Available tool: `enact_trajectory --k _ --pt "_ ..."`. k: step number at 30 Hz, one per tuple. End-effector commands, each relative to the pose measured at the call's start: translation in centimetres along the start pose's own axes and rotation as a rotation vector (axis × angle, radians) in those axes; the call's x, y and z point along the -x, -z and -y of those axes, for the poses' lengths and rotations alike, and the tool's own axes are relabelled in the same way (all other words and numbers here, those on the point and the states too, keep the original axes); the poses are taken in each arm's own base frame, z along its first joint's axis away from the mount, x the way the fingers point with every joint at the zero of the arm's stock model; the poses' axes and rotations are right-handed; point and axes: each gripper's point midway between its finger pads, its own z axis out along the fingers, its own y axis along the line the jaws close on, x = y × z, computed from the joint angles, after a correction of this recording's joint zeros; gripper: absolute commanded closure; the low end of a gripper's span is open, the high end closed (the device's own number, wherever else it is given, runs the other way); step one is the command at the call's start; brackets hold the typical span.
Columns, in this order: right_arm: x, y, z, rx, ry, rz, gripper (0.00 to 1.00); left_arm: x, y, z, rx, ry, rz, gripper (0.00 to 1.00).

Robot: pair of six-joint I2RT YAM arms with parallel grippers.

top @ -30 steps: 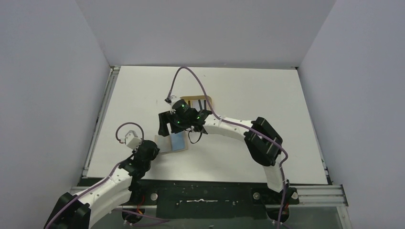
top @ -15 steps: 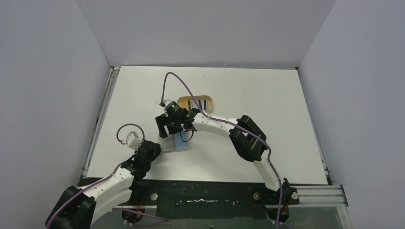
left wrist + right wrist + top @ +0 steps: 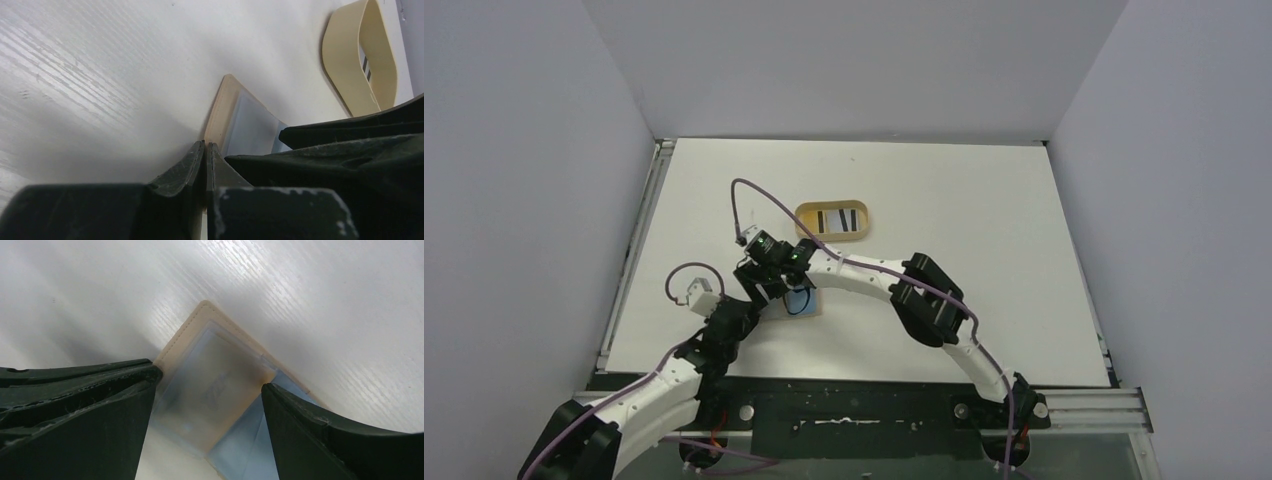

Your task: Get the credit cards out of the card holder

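Note:
The card holder (image 3: 809,303) lies open and flat on the table, tan rim (image 3: 185,332) round a light blue inner panel (image 3: 252,125). A pale credit card with an orange tint (image 3: 200,410) sits in its pocket under a clear cover. My right gripper (image 3: 769,285) hovers low over it, open, one finger on each side of that card (image 3: 210,380), with nothing gripped. My left gripper (image 3: 206,145) is shut, its tips at the holder's near-left tan edge (image 3: 220,115). Whether they touch that edge is not clear. A bluish-grey card cannot be made out.
An oval tan tray (image 3: 832,237) with a striped item (image 3: 839,220) inside stands just behind the card holder, also in the left wrist view (image 3: 340,55). The right arm's purple cable loops above the wallet. Grey walls close off the table on three sides.
My right gripper has turned and come down over the card holder's left half. The left gripper has stayed shut at the holder's edge.

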Motion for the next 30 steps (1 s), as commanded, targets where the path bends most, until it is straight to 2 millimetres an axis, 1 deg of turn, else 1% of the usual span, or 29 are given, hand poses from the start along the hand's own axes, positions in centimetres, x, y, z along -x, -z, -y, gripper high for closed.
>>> enact_trajectory --k 1,4,7,11,16,19,23,30 --pt "0.3 -0.2 0.6 -0.044 0.042 -0.004 0.19 0.8 0.2 1.7 -0.064 0.036 0.022 1.00" --pt "0.2 -0.4 0.5 -0.046 0.055 -0.016 0.19 1.0 0.4 1.7 -0.067 0.039 0.026 1.00" --pt "-0.3 -0.6 1.2 -0.083 0.067 -0.029 0.19 1.1 0.4 1.5 -0.063 0.039 0.029 1.00" --pt "-1.5 -0.4 2.0 -0.110 0.077 -0.053 0.19 1.2 0.4 1.5 -0.059 0.039 0.033 1.00" --pt "-3.1 0.2 3.5 -0.164 0.097 -0.085 0.18 1.2 0.4 1.3 -0.053 0.036 0.034 1.00" --pt "-4.2 0.7 4.7 -0.205 0.117 -0.109 0.18 1.3 0.5 1.2 -0.047 0.037 0.039 1.00" --pt "-5.4 1.9 6.1 -0.252 0.140 -0.134 0.17 1.4 0.5 0.7 -0.030 0.032 0.047 1.00" --pt "-6.3 3.5 7.3 -0.295 0.155 -0.149 0.16 1.7 0.7 0.3 -0.016 0.033 0.058 1.00"
